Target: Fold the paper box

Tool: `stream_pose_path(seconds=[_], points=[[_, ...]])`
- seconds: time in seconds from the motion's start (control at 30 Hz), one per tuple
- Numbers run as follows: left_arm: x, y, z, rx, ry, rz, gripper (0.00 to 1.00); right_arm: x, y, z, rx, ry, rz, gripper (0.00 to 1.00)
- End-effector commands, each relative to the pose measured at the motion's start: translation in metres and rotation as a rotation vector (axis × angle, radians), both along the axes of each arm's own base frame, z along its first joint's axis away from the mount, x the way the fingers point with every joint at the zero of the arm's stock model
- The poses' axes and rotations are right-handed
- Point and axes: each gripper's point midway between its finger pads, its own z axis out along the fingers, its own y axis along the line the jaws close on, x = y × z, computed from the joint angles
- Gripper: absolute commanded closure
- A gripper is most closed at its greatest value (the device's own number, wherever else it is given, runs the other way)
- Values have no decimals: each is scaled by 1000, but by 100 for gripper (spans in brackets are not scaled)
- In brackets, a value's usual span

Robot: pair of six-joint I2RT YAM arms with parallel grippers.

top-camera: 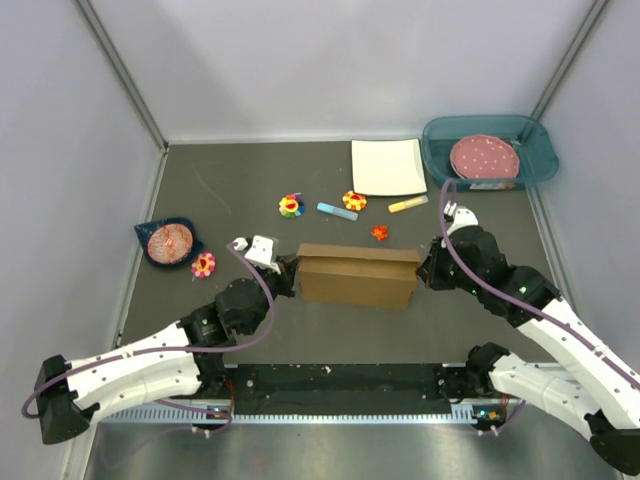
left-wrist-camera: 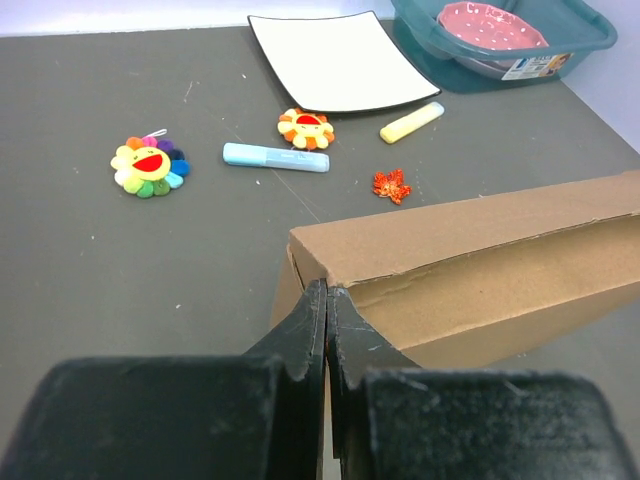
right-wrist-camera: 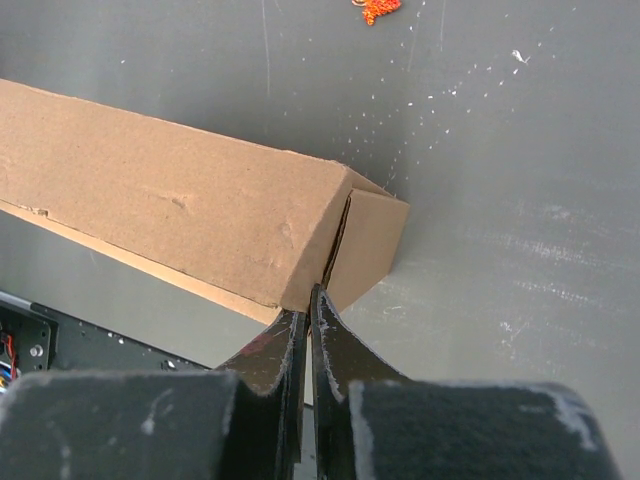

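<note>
The paper box (top-camera: 357, 275) is brown cardboard, folded up into a long shape with its lid still partly open, and it lies on the grey table between my two arms. My left gripper (top-camera: 290, 275) is at its left end. In the left wrist view the jaws (left-wrist-camera: 328, 292) are shut, with their tips against the upper corner of the box (left-wrist-camera: 480, 250). My right gripper (top-camera: 424, 270) is at the right end. It is also shut (right-wrist-camera: 312, 292), and its tips touch the box (right-wrist-camera: 170, 200) at the slit where the end flap meets the top. I see nothing between either pair of fingers.
Behind the box lie a red trinket (top-camera: 380, 233), a blue marker (top-camera: 337, 211), a yellow marker (top-camera: 408, 204) and two flower toys (top-camera: 291, 206) (top-camera: 354, 200). Further back are a white square plate (top-camera: 388, 166) and a teal bin (top-camera: 535, 150) with a pink plate. A dark bowl (top-camera: 168, 242) and a third flower toy (top-camera: 203, 264) are on the left.
</note>
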Motion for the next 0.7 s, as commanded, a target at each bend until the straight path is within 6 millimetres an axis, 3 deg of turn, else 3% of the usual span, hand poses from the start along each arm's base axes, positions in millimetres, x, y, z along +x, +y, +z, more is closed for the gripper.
stream_pose_path(seconds=[0.0,0.33,0.5,0.67], points=[[-11,4,-57,102,123,-26,100,-29,-12,-19,-72,126,31,98],[-14,11,-85,137,186,-2,100,-28,-13,7,-43,70,34,86],[-14,10,-80,124,182,-1,100,-26,-15,30,-13,6,32,83],[-14,9,-77,130,175,-5,100,-21,-18,40,-26,-32,26,80]])
